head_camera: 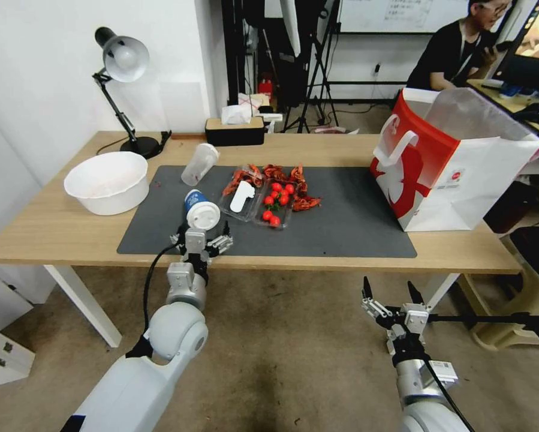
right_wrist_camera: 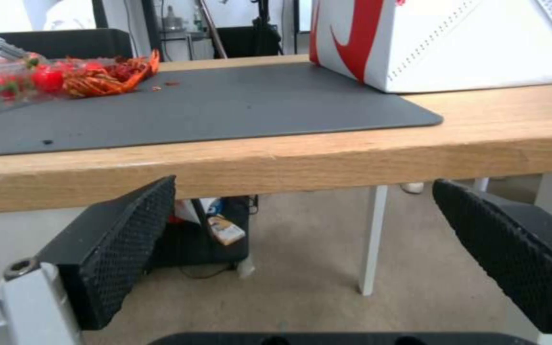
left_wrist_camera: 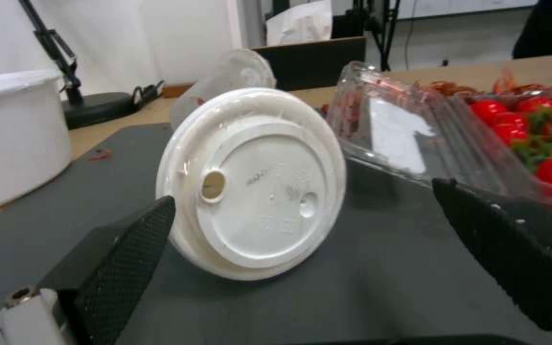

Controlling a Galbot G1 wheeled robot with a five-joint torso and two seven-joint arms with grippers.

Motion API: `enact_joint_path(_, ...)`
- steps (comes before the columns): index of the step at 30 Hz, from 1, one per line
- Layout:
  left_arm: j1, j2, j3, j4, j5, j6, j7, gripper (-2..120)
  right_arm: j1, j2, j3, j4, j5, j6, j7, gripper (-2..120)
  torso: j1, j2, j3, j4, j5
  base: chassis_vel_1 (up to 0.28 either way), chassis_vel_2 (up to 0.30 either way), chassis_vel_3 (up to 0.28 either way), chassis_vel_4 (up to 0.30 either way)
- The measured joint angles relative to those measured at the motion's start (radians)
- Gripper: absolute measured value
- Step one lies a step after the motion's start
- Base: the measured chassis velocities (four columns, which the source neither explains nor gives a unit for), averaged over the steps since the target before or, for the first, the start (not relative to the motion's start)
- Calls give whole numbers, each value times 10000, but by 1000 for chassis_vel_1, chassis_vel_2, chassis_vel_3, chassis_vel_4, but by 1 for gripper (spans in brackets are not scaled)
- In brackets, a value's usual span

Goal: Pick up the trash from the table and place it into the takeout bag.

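Beside the tomato tray point(head_camera: 273, 207), the lidded cup point(head_camera: 198, 210) is seen lying on the mat point(head_camera: 341, 210), the left gripper point(head_camera: 203, 237) spread before it. Closer up, its lid point(left_wrist_camera: 257, 182) is framed between parted fingers point(left_wrist_camera: 129, 249); the cup could be rolled away. Below the table edge point(right_wrist_camera: 276, 167), the right gripper point(right_wrist_camera: 302, 254) is held open.

Both arms are smooth white shells with rounded joints and silver-grey wrist cylinders. A black cable loops along the left arm. The left hand point(head_camera: 201, 235) and right hand point(head_camera: 392, 295) have white metal knuckles, black fingers with knurled pads point(left_wrist_camera: 126, 261), and what looks like a screw hole.
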State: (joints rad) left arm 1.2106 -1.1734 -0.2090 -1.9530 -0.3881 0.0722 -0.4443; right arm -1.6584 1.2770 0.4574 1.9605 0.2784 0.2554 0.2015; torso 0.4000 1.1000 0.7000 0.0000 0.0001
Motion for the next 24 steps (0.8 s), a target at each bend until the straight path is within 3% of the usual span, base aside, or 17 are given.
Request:
enact_joint_path(16,-440,260,489,141,3,414,-222,100,-17,74,-2,-28,-170,-37,62,100,0,0,-1,2,-1,0,0,0,0)
enact_joint_path(24,-983,213,1118,729,240,752,-609,100,-23,124,109,-147,-240,-39,216,100,0,0,-1,-1,-1,0,0,0,0)
